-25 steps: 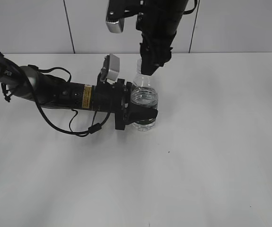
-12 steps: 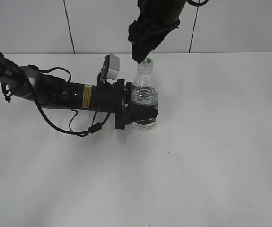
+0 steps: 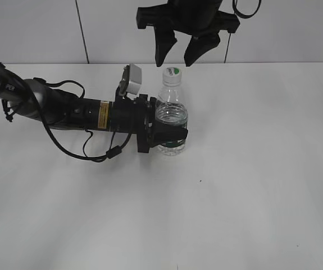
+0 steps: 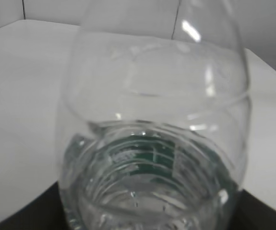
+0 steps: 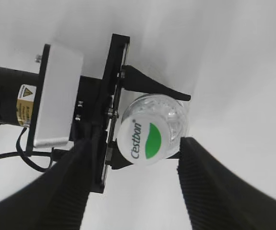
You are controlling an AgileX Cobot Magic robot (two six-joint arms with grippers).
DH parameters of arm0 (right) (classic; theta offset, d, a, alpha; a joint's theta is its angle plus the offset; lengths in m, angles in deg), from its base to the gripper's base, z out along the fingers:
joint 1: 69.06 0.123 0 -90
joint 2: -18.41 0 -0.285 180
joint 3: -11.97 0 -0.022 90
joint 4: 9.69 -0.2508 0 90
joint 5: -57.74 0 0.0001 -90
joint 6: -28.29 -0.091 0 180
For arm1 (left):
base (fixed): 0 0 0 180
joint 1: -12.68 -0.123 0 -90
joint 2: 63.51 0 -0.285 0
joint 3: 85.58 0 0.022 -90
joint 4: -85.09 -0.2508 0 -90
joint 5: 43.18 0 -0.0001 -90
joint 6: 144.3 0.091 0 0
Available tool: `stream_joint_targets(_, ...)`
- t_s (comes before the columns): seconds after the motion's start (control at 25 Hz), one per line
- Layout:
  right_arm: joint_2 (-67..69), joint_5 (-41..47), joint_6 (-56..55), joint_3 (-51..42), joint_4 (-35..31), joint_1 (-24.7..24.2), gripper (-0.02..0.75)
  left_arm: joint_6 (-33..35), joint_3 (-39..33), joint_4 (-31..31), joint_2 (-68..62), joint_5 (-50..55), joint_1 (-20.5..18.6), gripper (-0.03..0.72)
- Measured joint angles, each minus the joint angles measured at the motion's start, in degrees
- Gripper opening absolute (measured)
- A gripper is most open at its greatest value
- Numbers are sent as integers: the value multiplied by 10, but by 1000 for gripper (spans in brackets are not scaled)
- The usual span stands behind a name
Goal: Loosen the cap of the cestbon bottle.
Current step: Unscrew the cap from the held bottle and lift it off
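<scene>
The clear cestbon bottle (image 3: 171,115) stands upright on the white table, its green label low on the body. It fills the left wrist view (image 4: 152,124). My left gripper (image 3: 169,135) is shut on the bottle's lower body from the left. The white cap (image 3: 172,73) with its green leaf mark sits on the bottle's neck; the right wrist view shows it from above (image 5: 141,140). My right gripper (image 3: 177,56) hangs open just above the cap, one finger on each side of it, touching nothing (image 5: 133,165).
The left arm (image 3: 66,109) lies along the table from the left edge, with a loose black cable (image 3: 88,152) beside it. A grey panelled wall (image 3: 285,28) rises behind the table's far edge.
My right gripper has risen above the bottle. The bottle and my left gripper have not moved.
</scene>
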Motion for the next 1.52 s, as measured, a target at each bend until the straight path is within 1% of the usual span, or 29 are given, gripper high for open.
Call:
stream_joint_targets(0.16, 0, 0, -41, 0, 1, 0, 438, 0, 0, 1, 0, 0, 0, 407)
stream_joint_targets(0.28, 0, 0, -51, 0, 2, 0, 438, 0, 0, 1, 0, 0, 0, 407)
stream_joint_targets(0.96, 21, 0, -54, 0, 1, 0, 438, 0, 0, 6, -1, 0, 0, 407)
stream_joint_targets(1.52, 32, 0, -55, 0, 17, 0, 435, -1, 0, 6, -1, 0, 0, 407)
